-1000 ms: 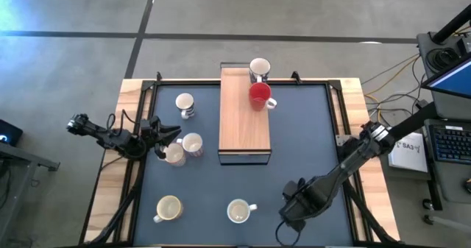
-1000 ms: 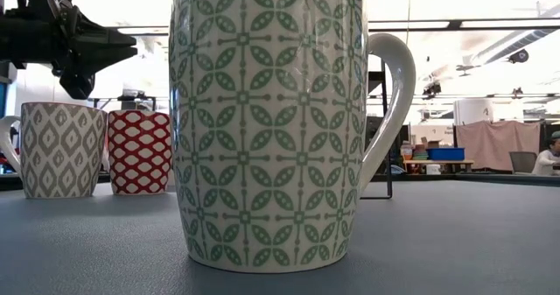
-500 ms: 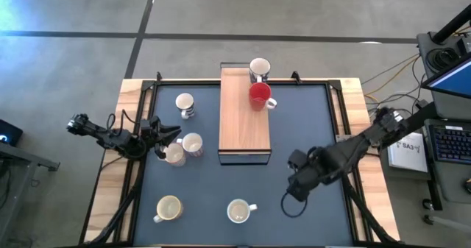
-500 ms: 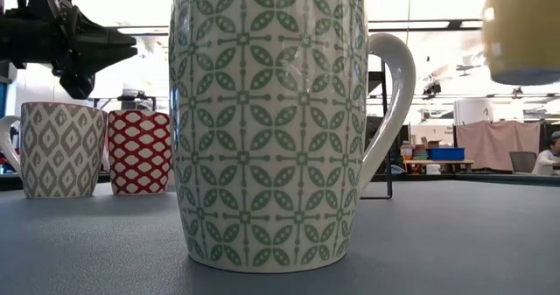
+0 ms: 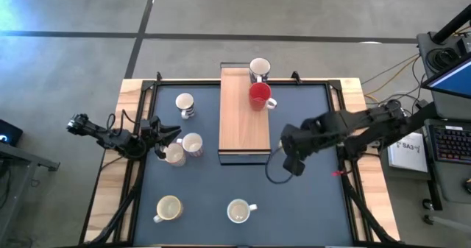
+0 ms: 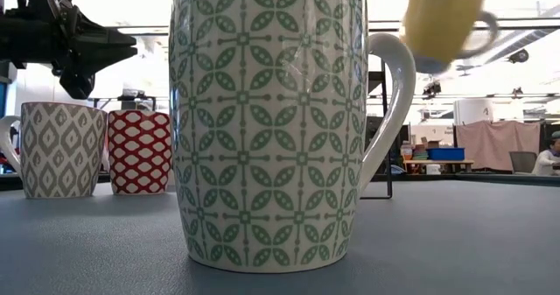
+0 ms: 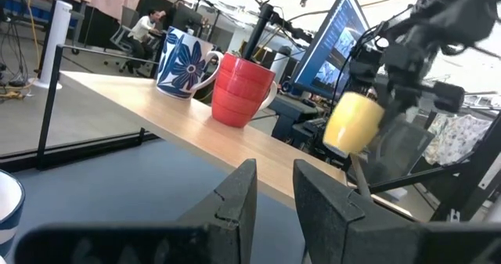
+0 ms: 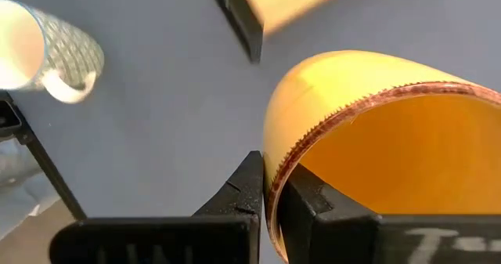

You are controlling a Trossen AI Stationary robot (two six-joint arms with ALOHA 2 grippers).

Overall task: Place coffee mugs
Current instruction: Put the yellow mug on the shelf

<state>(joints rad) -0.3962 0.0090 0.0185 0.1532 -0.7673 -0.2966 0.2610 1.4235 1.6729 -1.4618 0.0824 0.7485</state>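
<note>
Right jaws [image 8: 266, 197] pinch yellow mug [image 8: 368, 139] rim; hidden overhead.

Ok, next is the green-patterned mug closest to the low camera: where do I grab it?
By the rim, from straight above: the green-patterned mug stands upright, mouth open, so one finger fits inside, one outside. Choose the wall opposite its handle, which sticks out sideways. The right gripper pinches the yellow mug at its rim likewise.
</note>
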